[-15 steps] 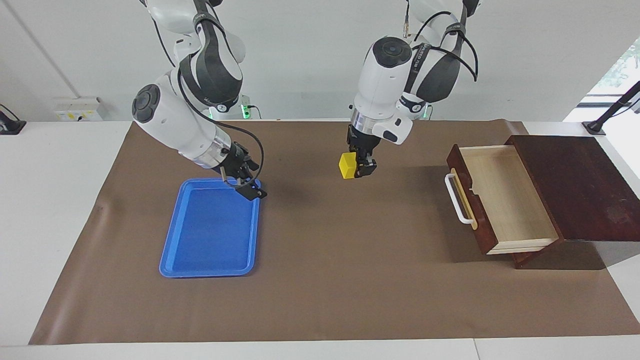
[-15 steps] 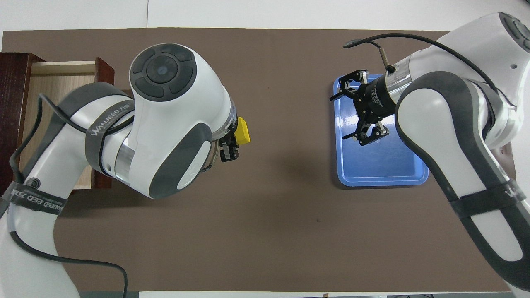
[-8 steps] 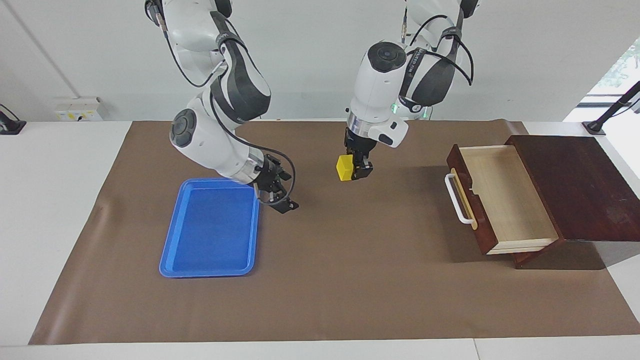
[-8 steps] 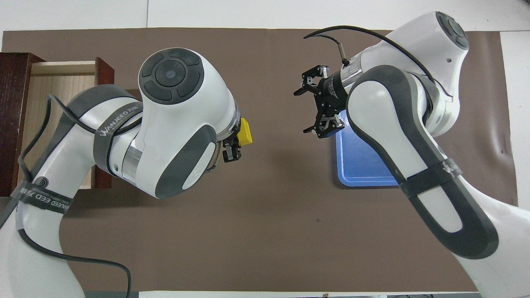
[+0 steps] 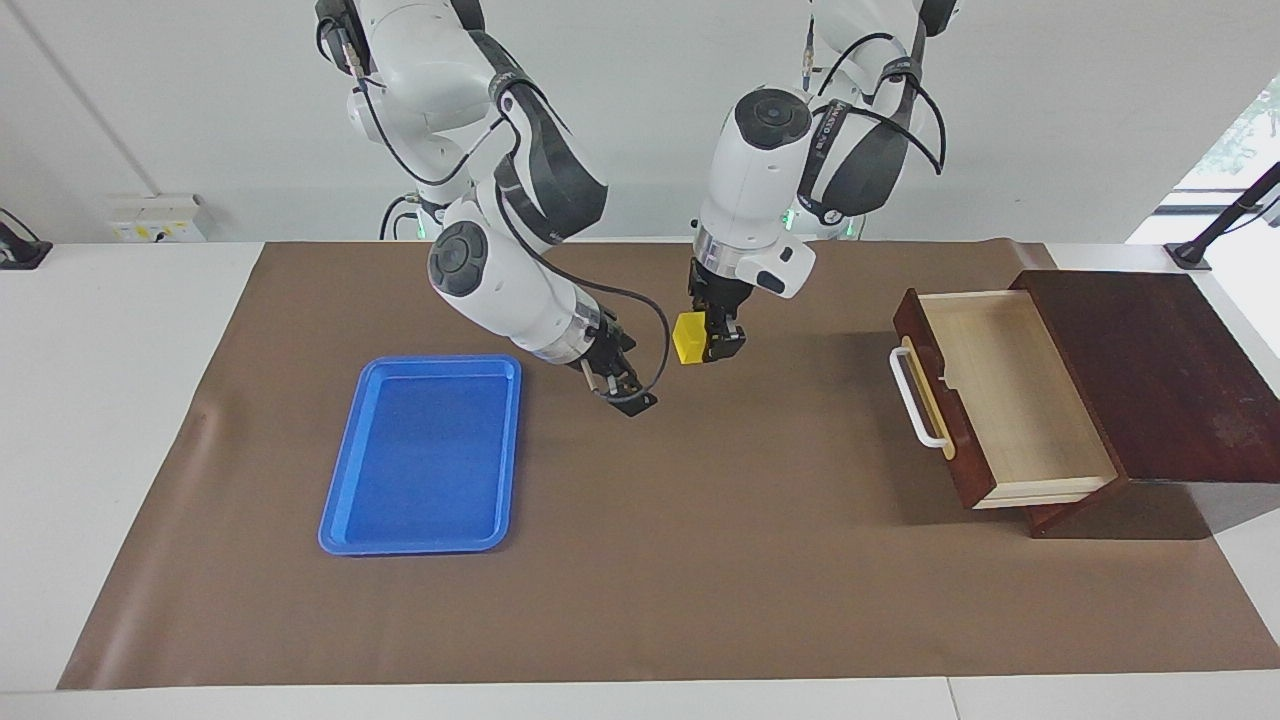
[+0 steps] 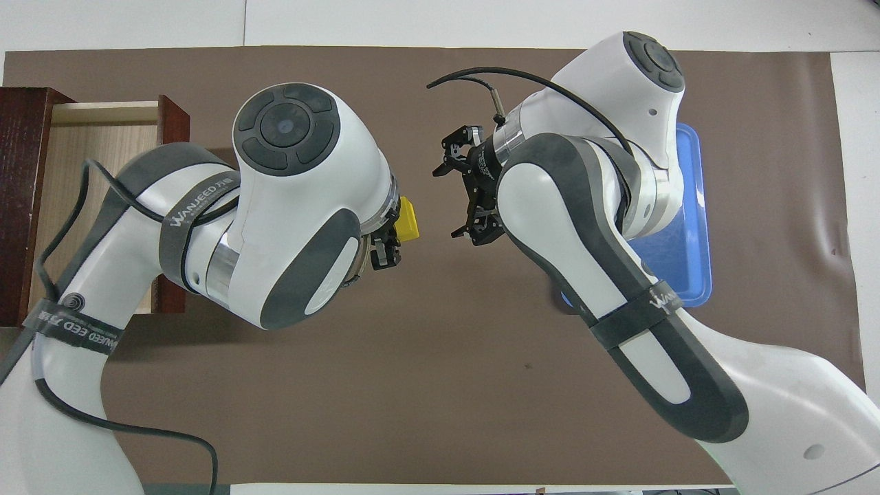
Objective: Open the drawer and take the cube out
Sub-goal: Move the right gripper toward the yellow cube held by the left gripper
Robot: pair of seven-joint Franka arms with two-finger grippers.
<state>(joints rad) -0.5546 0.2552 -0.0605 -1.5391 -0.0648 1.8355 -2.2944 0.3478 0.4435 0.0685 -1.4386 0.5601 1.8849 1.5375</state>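
Observation:
The yellow cube [image 5: 689, 338] [image 6: 408, 221] hangs above the brown mat at mid-table, with my left gripper [image 5: 706, 348] [image 6: 392, 237] shut on it. My right gripper [image 5: 626, 391] [image 6: 447, 201] hovers beside the cube, a short gap away toward the right arm's end. It is open, with nothing between its fingers. The drawer [image 5: 1010, 395] [image 6: 103, 141] stands pulled out of its dark wooden box [image 5: 1150, 370] at the left arm's end. Its white handle [image 5: 914, 400] faces mid-table, and its pale inside shows nothing in it.
A flat blue tray [image 5: 420, 455] [image 6: 689, 206] lies on the mat toward the right arm's end, partly covered by the right arm in the overhead view. The brown mat [image 5: 700, 560] covers most of the white table.
My right gripper has swung from over the blue tray to mid-table, close beside the cube, staying open. The left gripper with the cube has shifted only slightly.

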